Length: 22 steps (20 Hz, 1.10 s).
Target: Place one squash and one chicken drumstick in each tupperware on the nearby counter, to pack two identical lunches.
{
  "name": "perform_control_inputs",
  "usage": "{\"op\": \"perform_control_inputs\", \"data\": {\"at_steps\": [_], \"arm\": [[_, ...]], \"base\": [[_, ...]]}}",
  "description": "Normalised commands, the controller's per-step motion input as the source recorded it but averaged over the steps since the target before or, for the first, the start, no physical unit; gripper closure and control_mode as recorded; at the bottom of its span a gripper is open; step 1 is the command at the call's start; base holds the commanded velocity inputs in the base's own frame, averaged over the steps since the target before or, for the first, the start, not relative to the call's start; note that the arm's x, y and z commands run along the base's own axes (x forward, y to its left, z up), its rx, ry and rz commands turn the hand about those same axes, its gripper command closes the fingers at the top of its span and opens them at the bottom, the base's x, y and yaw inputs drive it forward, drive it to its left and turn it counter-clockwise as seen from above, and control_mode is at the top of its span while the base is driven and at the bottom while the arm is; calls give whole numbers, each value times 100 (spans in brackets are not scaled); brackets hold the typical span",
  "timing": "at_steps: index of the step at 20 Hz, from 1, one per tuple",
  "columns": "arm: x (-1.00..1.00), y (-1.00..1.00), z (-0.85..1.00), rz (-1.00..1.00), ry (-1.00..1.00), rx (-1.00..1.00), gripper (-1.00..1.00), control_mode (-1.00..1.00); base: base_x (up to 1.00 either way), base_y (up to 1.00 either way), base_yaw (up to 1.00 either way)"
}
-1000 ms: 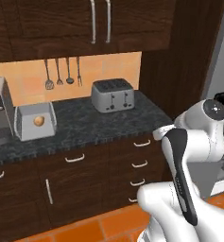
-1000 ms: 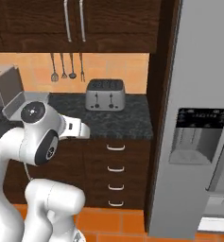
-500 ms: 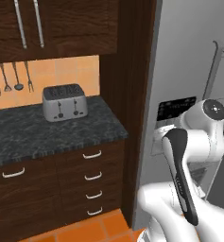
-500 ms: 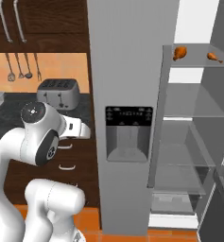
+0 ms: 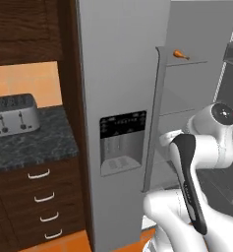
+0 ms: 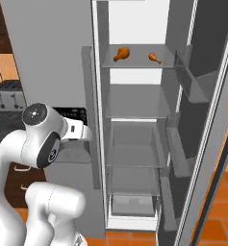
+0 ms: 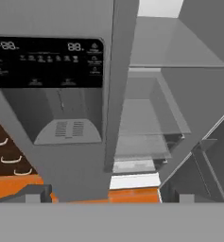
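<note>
Two chicken drumsticks [image 6: 121, 53] [image 6: 155, 58] lie apart on the open fridge's [image 6: 134, 144] top shelf [image 6: 137, 62] — the jaws stand wide open, empty, facing the fridge's dispenser [image 7: 61, 113].

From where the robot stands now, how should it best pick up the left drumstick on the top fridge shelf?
Probably by the fat meaty end of the left drumstick, coming straight in from the open front of the fridge. It lies flat on the shelf, thin bone pointing lower left, and the bulb gives the open gripper more to close on.
</note>
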Motion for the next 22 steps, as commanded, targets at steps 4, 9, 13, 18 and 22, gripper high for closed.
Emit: {"op": "perform_control_inputs", "data": {"at_steps": [4,9,13,18,22], "arm": [[0,0,0,0,0,0,-100,100],[0,0,0,0,0,0,-100,100],[0,0,0,0,0,0,-100,100],[0,0,0,0,0,0,-100,100],[0,0,0,0,0,0,-100,100]], "base": [[27,-63,1],[42,-31,11],[45,-25,20],[22,-54,19],[27,-33,15]]}}
